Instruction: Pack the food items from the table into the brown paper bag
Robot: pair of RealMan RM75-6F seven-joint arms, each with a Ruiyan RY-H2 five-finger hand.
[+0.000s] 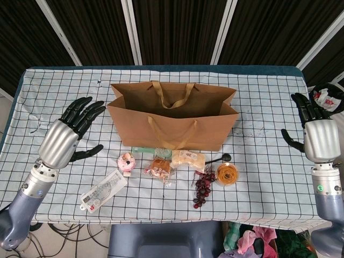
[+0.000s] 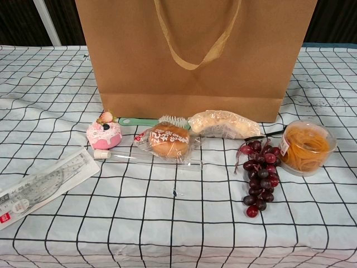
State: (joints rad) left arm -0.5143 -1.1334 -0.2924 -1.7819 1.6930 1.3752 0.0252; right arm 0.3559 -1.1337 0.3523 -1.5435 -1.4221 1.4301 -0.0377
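On the checked tablecloth [image 1: 258,177], the brown paper bag [image 1: 173,119] stands upright with its mouth open and both handles slack; its thin walls will likely buckle if I bump them, so I judge items should go in from above. Just in front of it lies a row of food: a pink cupcake [image 2: 104,134] at the left, a wrapped round bun [image 2: 168,139] beside it, a wrapped long bread roll [image 2: 223,124] touching the foot of the bag, a bunch of dark grapes [image 2: 259,177], and a clear tub of orange contents [image 2: 305,147] at the right.

Handling, as I judge it: the cupcake looks light and easily marred, best taken by its base; the two wrapped breads are soft with slippery film, so a broad, gentle grasp across the middle suits them; the grapes seem loose-hung and best lifted at the stem end; the tub is stiff and can be held by its sides.

My left hand [image 1: 72,131] hovers well left of the row, fingers spread, holding nothing; the cupcake is its nearest item. My right hand [image 1: 317,133] is raised at the table's far right edge, fingers extended and empty, well apart from the tub. A packaged protractor [image 2: 39,187] and a green-handled brush [image 2: 150,120] also lie there.
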